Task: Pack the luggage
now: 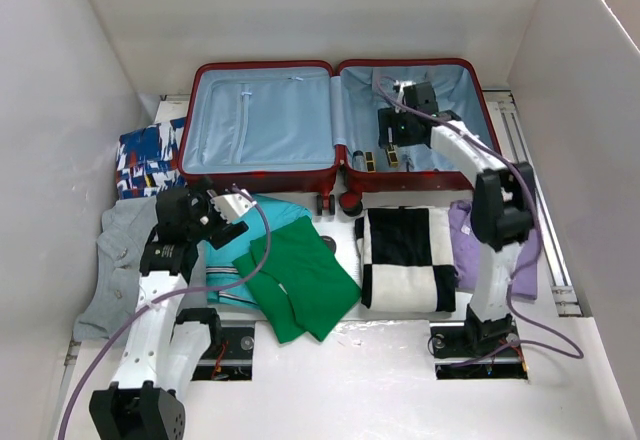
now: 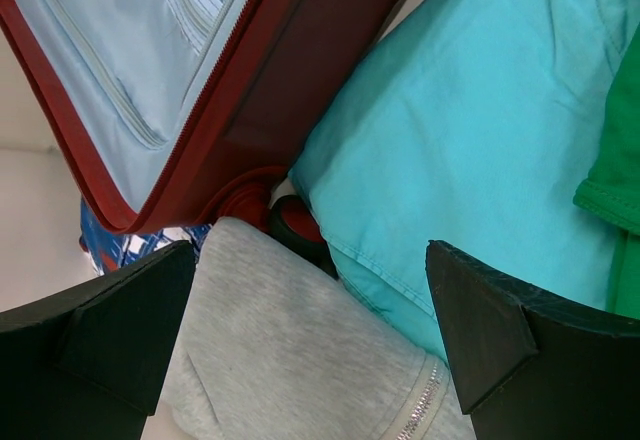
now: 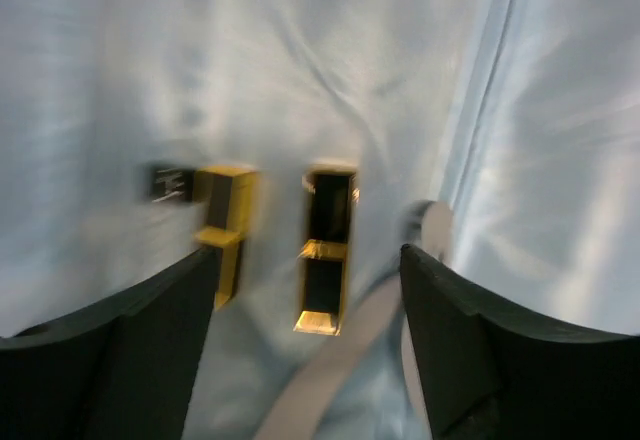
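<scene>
White walls close in a white counter [image 1: 400, 370]. The luggage [image 1: 262, 178] lies opened flat at its far side, with both dark-red shells facing up and lined in pale blue. The left half shows a fabric lining panel with a zip [image 1: 245, 110] running down it. In the right half, two small black-and-gold items [image 1: 368, 159] lie side by side near the front wall, close to the hinge. The right wrist view shows them blurred, so I cannot tell what they are.

Clothes lie on the counter outside the case. A blue, white and red patterned garment [image 1: 148, 155] sits at its left end. In front are a grey zipped garment [image 1: 120, 260], a turquoise shirt [image 1: 228, 260] and a green shirt [image 1: 305, 280] that overlaps it. Further right are a black-and-white checked piece [image 1: 405, 258] and a lilac garment [image 1: 462, 245] beside the right arm.

The right claw [image 1: 388, 132] reaches into the right half, above the lining. Its jaws stand apart with nothing between them, and the two small items lie just beyond its fingertips, ungripped.

The left claw [image 1: 222, 215] hangs over the clothes just in front of the left half's near corner. Its jaws are spread wide and hold nothing. In its wrist view the grey garment and the turquoise shirt lie below the gap, with a black wheel [image 2: 295, 225] of the case where they meet.
</scene>
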